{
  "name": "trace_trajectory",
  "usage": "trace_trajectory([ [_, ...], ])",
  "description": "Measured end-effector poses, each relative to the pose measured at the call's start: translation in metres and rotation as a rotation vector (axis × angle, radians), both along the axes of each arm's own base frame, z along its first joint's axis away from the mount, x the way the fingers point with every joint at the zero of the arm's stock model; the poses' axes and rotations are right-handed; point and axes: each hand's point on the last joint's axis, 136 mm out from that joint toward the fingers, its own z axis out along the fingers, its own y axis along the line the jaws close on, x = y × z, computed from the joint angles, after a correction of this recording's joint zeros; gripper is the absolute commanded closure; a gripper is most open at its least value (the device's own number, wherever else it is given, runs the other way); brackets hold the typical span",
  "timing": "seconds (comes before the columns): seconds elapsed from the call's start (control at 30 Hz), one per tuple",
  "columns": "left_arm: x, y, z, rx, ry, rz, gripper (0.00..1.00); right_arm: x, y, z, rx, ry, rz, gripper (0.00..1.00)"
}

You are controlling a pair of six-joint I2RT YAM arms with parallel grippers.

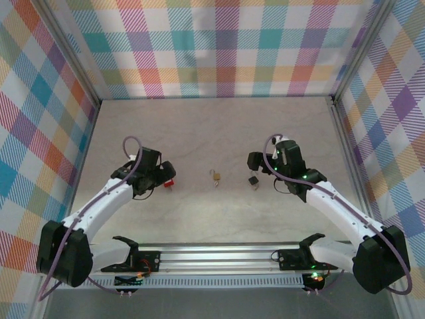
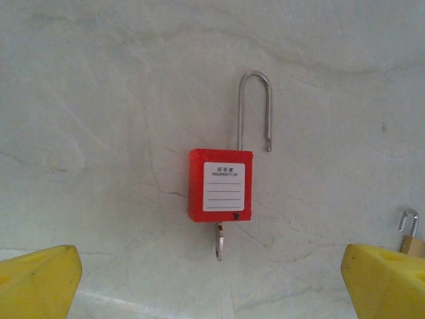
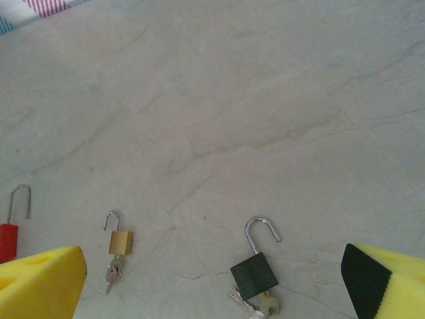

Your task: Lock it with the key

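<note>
Left claw (image 2: 212, 286) wide, empty, hovering over red padlock (image 2: 220, 185) on the left of the surface (image 2: 99, 100); shackle open, key (image 2: 219, 242) in its base. Right claw (image 3: 212, 282) wide, empty, by black padlock (image 3: 254, 274) on the right. Brass padlock (image 3: 120, 241) lies between those locks, both shackles open too.

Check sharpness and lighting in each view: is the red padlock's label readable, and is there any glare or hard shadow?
Left wrist: soft, even light with no glare; the red padlock is sharp and its label heading is legible, while the near yellow fingers look soft. Right wrist: the brass padlock and black padlock are fairly crisp, with faint shadows. Top external: evenly lit, padlocks too small for detail.
</note>
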Motion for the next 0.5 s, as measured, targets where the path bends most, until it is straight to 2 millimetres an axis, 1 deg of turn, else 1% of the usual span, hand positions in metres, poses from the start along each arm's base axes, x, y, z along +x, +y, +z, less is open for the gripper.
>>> trace_trajectory([
  [0.17,0.004,-0.005,-0.019,0.041,0.071,-0.012,0.01,-0.005,0.01,-0.002,-0.04,-0.014,0.027,0.01],
  [0.2,0.004,-0.006,-0.022,0.046,0.081,-0.016,0.03,-0.005,0.011,-0.002,-0.046,-0.017,0.031,0.01],
  [0.43,0.01,-0.008,-0.032,0.072,0.116,-0.017,0.04,-0.009,0.016,0.001,-0.064,-0.039,0.043,0.01],
  [0.5,0.012,-0.009,-0.035,0.078,0.128,-0.016,0.06,-0.01,0.018,0.003,-0.062,-0.046,0.049,0.01],
])
